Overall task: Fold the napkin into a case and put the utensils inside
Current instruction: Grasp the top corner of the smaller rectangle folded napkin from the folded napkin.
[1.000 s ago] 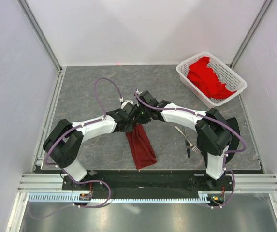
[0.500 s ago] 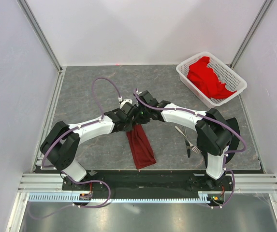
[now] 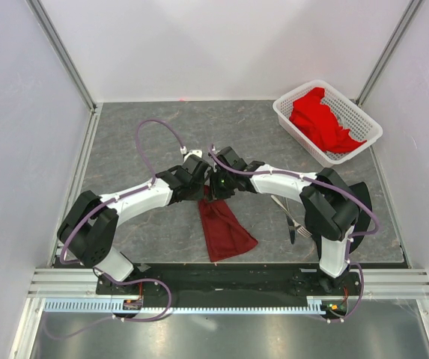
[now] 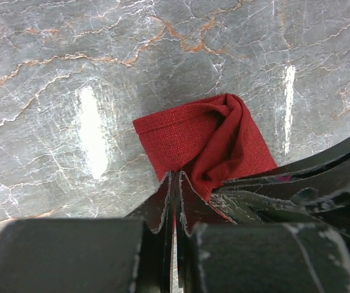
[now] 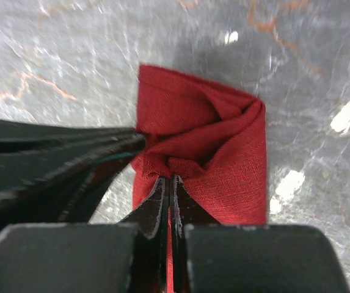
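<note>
The dark maroon napkin (image 3: 225, 228) lies folded on the grey table, narrow at its far end and fanned wider at the near end. Both grippers meet at that far end. My left gripper (image 3: 201, 188) is shut on a cloth edge, seen up close as the napkin (image 4: 202, 137) bunched ahead of the closed left gripper (image 4: 175, 178). My right gripper (image 3: 217, 187) is shut on a gathered fold of the napkin (image 5: 223, 159), with the right gripper's tips (image 5: 171, 178) pressed together. The utensils (image 3: 287, 213), a silver fork and knife, lie to the right, beside the right arm.
A white lattice basket (image 3: 364, 112) with a bright red cloth (image 3: 319, 120) stands at the back right corner. White walls and metal rails enclose the table. The arm bases sit along the near edge.
The left gripper has closed onto the napkin's far end. The napkin's near end has spread out to the right, from a narrow strip to a wider fan.
</note>
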Robot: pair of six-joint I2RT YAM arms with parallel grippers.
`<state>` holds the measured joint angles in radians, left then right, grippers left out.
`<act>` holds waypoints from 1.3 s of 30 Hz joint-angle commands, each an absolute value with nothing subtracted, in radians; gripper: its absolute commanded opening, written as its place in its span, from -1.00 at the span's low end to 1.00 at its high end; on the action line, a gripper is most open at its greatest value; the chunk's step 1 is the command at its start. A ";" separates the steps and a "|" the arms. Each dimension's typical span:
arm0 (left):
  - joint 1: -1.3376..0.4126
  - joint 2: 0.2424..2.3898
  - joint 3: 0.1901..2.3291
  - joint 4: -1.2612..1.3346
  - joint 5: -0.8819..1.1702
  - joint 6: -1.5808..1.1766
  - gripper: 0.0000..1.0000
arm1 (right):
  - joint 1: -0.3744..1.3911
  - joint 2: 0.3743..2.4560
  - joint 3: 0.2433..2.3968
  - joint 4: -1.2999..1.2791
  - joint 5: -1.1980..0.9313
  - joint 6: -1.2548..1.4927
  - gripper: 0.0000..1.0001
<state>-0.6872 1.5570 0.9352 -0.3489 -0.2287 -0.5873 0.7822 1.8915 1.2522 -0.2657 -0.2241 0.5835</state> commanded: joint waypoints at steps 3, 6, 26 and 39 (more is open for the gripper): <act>-0.678 1.545 0.928 -0.301 -0.222 -0.617 -0.96 | 0.802 1.923 1.227 -0.242 -0.265 0.583 -1.00; -0.678 1.539 0.927 -0.299 -0.206 -0.617 -0.96 | 0.805 1.942 1.242 -0.221 -0.262 0.604 -1.00; -0.676 1.520 0.885 -0.293 -0.198 -0.626 -0.96 | 0.742 1.951 1.210 0.134 -0.212 1.058 -1.00; -0.623 1.513 0.948 -0.339 -0.172 -0.611 -0.96 | 0.745 1.942 1.016 0.432 -0.206 1.264 -1.00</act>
<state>-0.6445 1.5414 0.8967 -0.3126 -0.1997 -0.5903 0.7380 1.9869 1.0634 0.2501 -0.2447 1.1679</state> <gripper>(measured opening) 0.025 0.007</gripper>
